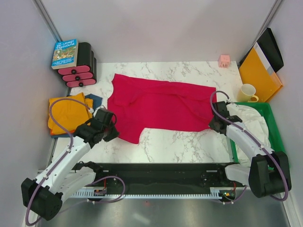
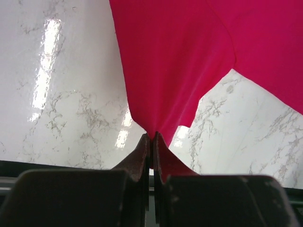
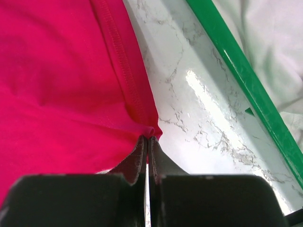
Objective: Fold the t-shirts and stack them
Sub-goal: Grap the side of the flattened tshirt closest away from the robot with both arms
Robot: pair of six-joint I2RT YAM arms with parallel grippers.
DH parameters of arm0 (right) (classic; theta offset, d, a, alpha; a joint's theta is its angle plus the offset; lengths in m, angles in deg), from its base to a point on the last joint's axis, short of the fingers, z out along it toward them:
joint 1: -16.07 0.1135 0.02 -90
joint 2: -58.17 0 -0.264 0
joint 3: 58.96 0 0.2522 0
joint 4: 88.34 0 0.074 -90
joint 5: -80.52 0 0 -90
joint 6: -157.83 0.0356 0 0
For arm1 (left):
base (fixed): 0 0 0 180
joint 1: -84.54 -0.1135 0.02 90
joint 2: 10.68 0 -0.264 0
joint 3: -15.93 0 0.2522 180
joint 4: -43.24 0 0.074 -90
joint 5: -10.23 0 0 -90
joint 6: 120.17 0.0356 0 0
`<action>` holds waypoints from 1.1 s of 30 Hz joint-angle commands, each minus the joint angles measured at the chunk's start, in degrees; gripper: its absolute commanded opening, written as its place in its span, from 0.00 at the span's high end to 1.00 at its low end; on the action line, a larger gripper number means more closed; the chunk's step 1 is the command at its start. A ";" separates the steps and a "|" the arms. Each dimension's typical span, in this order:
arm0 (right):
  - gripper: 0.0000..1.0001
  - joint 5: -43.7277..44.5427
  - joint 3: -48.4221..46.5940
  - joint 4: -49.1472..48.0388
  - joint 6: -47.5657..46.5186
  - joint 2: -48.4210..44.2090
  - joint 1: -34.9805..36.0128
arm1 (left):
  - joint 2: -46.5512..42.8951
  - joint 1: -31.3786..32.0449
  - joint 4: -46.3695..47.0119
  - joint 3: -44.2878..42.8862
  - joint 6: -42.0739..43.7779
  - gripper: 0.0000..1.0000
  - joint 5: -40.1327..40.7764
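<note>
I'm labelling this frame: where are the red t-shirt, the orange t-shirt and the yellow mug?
red t-shirt (image 1: 161,106), top external view, middle of its body.
orange t-shirt (image 1: 71,118), top external view, middle of its fabric.
yellow mug (image 1: 247,93), top external view, its body.

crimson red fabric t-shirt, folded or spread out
Spread out: crimson red fabric t-shirt lies flat across the white marble table, left end effector and right end effector pinching its edges.
</note>
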 commanded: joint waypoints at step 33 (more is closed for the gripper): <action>1.00 3.22 -10.36 4.35 -4.24 -0.22 0.16 | 5.13 0.56 -5.87 -19.80 2.80 0.98 15.80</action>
